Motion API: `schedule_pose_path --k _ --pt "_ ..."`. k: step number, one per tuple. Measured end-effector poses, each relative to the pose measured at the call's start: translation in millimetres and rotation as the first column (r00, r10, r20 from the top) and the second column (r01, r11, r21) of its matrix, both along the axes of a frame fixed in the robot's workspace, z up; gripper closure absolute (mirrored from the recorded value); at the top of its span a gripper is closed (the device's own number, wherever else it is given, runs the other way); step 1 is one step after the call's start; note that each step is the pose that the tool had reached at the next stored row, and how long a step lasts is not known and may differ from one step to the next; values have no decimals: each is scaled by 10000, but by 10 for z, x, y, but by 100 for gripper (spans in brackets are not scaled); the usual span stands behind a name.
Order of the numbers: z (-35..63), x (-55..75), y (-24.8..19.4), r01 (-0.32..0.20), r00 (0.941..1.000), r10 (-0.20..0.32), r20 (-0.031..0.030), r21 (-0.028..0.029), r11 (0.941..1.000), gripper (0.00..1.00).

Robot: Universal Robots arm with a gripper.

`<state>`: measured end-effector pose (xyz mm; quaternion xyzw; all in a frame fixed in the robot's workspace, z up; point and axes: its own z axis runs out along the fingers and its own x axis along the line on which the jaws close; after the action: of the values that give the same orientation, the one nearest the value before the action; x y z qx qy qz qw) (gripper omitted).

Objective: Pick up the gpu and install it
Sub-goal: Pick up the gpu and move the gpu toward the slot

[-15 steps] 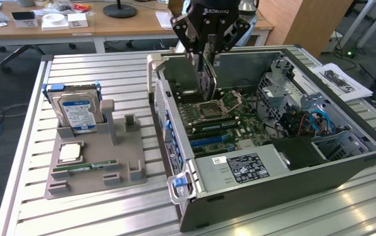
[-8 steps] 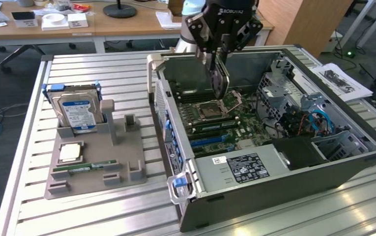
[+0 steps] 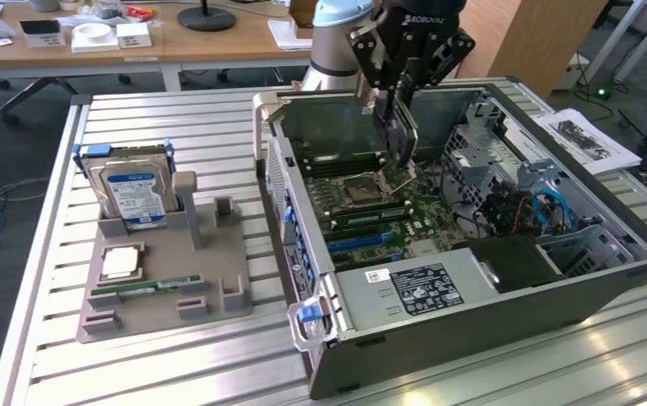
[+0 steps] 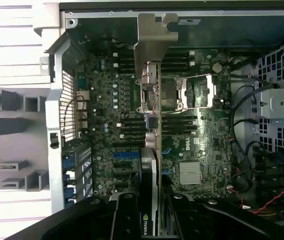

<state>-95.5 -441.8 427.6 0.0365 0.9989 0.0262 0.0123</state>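
Gripper [image 3: 389, 100] part-closed, jaws clamped on the gpu [image 3: 400, 148]. The card hangs edge-down over the motherboard [image 3: 413, 216] inside the open computer case [image 3: 594, 279]. In the exterior view the card sits at about one o'clock of the CPU socket [image 3: 363, 184].

Wrist view: card seen edge-on, silver bracket [image 4: 154, 37] at the end away from the fingers [image 4: 127, 222].

Grey holder tray [image 3: 154, 315] lies at nine o'clock of the case in the exterior view. Hard drive [image 3: 134, 193] stands upright at the tray's twelve o'clock, and the RAM stick [image 3: 145, 288] lies flat nearer its middle.
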Motion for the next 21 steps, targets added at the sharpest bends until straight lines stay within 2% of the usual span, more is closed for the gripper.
schedule_pose_path --k 21 --pt "-1 739 13 -1 10000 1 0 0 10000 73"
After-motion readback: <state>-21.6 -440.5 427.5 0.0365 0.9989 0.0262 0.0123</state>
